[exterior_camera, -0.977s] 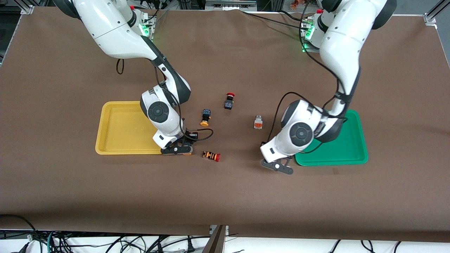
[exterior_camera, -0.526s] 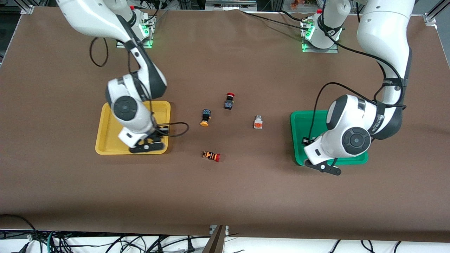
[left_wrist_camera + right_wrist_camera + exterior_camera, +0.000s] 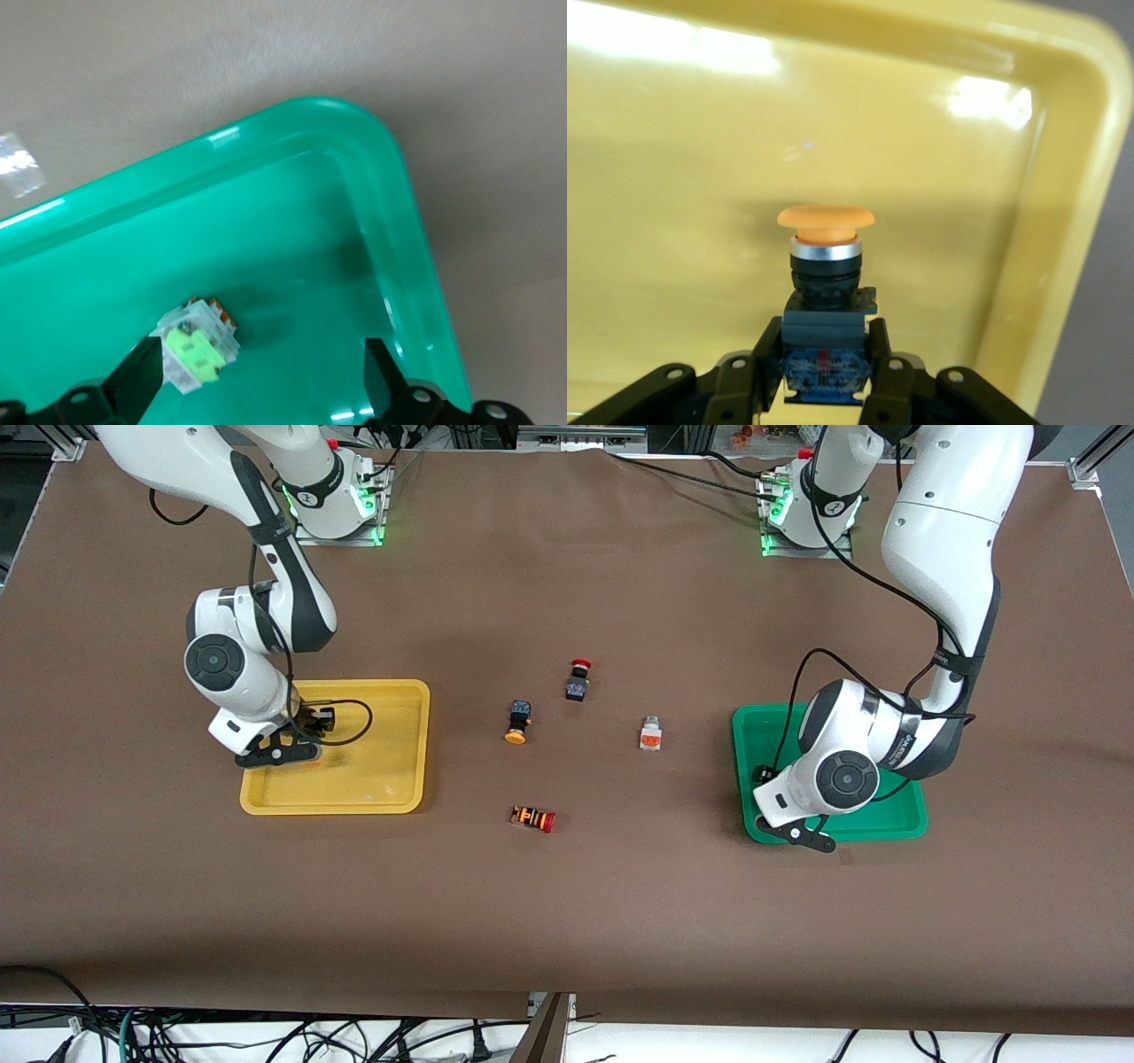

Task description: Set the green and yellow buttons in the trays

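The right claw is clamped on a black-bodied button with a yellow-orange cap, held over the yellow tray at the middle left of the front view. The button's long axis runs straight out from the fingers, cap leading, with tray floor directly below it, so letting go should land it inside.

The left claw hangs over the green tray, at the middle right, fingers spread apart. A green-faced button lies on the tray floor beside one finger, apparently released.

Still on the tabletop are another yellow-capped button and an orange-faced white button; the yellow-capped one looks nearer the right arm.
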